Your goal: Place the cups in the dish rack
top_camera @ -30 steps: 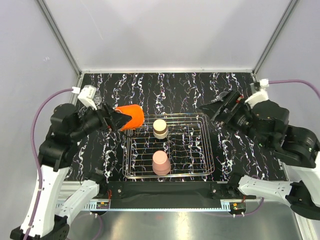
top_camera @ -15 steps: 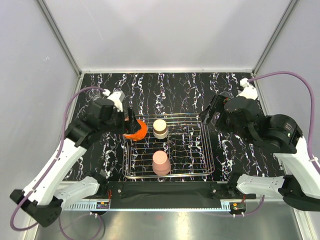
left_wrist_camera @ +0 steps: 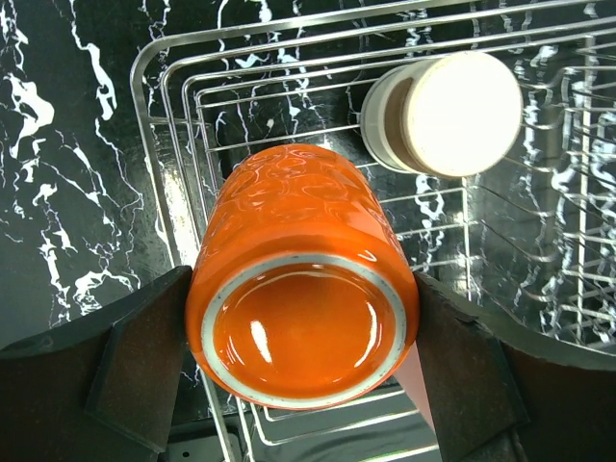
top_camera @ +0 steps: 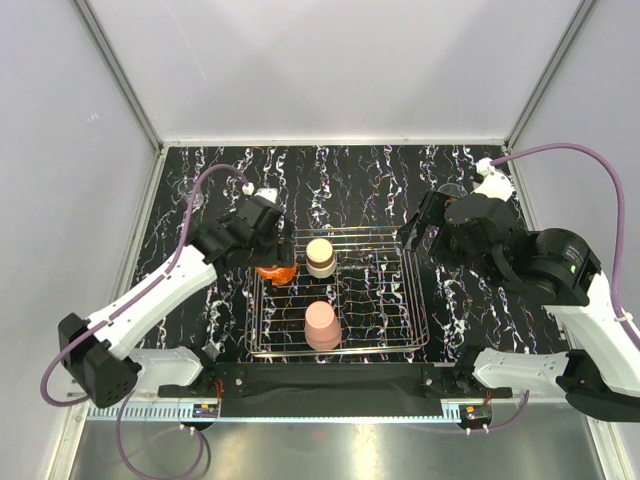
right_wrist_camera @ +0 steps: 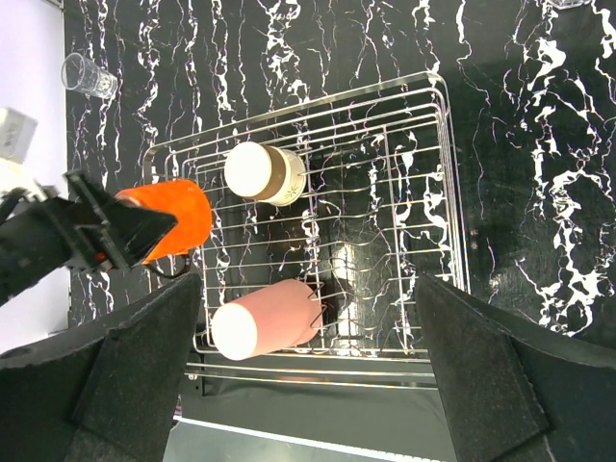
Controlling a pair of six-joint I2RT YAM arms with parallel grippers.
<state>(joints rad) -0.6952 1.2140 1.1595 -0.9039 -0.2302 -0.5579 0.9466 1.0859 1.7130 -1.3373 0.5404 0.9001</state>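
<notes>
My left gripper [top_camera: 272,262] is shut on the orange cup [top_camera: 276,271], held base-up over the far left corner of the silver dish rack [top_camera: 420,300]. In the left wrist view the cup [left_wrist_camera: 303,289] sits between both fingers [left_wrist_camera: 135,366] above the rack wires [left_wrist_camera: 159,125]. The cream cup with a brown band [top_camera: 320,257] and the pale pink tumbler [top_camera: 321,325] stand upside down in the rack. My right gripper [top_camera: 420,225] is open and empty, high over the rack's right side. A clear glass [right_wrist_camera: 87,75] stands on the table far left of the rack.
The black marbled table [top_camera: 350,180] is ringed by grey walls. A second clear glass shows partly at the top right edge of the right wrist view [right_wrist_camera: 568,4]. The rack's right half [right_wrist_camera: 404,192] holds nothing.
My left gripper has swung right and down with the orange cup, turning it from sideways to base-up over the rack's far left corner. The right arm came down and now hovers.
</notes>
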